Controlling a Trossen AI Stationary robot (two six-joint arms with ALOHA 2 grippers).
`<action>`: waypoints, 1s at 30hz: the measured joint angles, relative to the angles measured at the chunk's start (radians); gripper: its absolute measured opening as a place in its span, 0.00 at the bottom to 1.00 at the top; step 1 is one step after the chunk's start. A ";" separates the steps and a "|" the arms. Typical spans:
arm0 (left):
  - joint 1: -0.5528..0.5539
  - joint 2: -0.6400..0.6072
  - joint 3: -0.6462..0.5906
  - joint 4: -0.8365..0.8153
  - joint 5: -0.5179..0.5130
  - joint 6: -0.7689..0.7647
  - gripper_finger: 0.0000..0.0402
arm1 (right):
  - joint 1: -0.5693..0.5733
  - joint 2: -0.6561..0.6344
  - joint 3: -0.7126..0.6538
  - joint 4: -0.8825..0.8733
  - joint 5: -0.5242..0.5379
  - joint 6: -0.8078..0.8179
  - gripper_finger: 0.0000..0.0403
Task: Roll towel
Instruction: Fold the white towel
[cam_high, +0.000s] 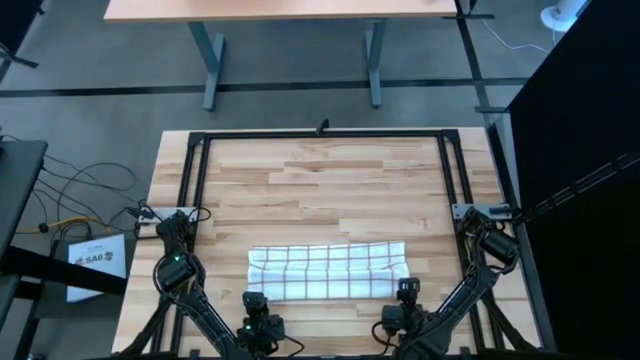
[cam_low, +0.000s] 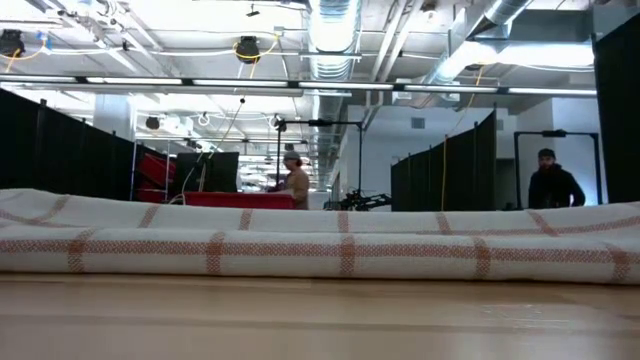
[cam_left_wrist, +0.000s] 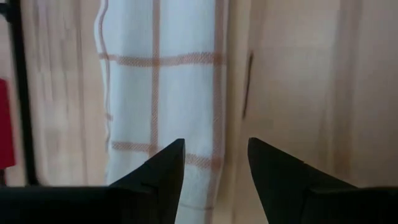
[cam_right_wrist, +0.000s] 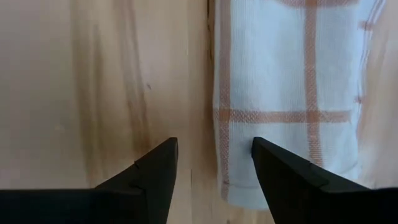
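I see the towel (cam_high: 328, 272) lying low in the middle of the high view, a long band stretched from left to right across the wooden table (cam_high: 320, 190), white with a thin grid of lines. Its lower long edge looks doubled over into a thick fold, and the low view bears that out: the towel (cam_low: 320, 245) fills the whole width of that frame as a flattened, layered strip resting on the table (cam_low: 320, 320) (the lines read reddish-brown from there).

My left gripper (cam_high: 258, 308) sits at the bottom of the high view, just below the towel's left end. In my left wrist view my two dark fingers (cam_left_wrist: 160, 174) stand apart with a clear gap between them, nothing held; the towel (cam_left_wrist: 165, 93) runs away ahead of them, one finger over cloth, the other over bare wood.

My right gripper (cam_high: 407, 296) is at the bottom of the high view too, just below the towel's right end. In my right wrist view my fingers (cam_right_wrist: 283, 171) are likewise spread and empty, the towel (cam_right_wrist: 286, 93) lying in the right half of that frame with its rounded end near one fingertip.

Beyond the table, two people (cam_low: 296, 184) stand far off in the room in the low view.
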 joint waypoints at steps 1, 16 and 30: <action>0.000 0.000 -0.008 0.007 0.001 -0.002 0.40 | 0.000 0.000 -0.006 0.003 0.000 0.000 0.48; -0.003 -0.007 -0.135 0.063 0.017 -0.019 0.40 | -0.012 -0.002 -0.023 0.017 0.044 -0.008 0.48; -0.002 -0.004 -0.137 0.063 0.009 -0.019 0.40 | -0.035 0.002 -0.026 0.013 0.111 -0.054 0.38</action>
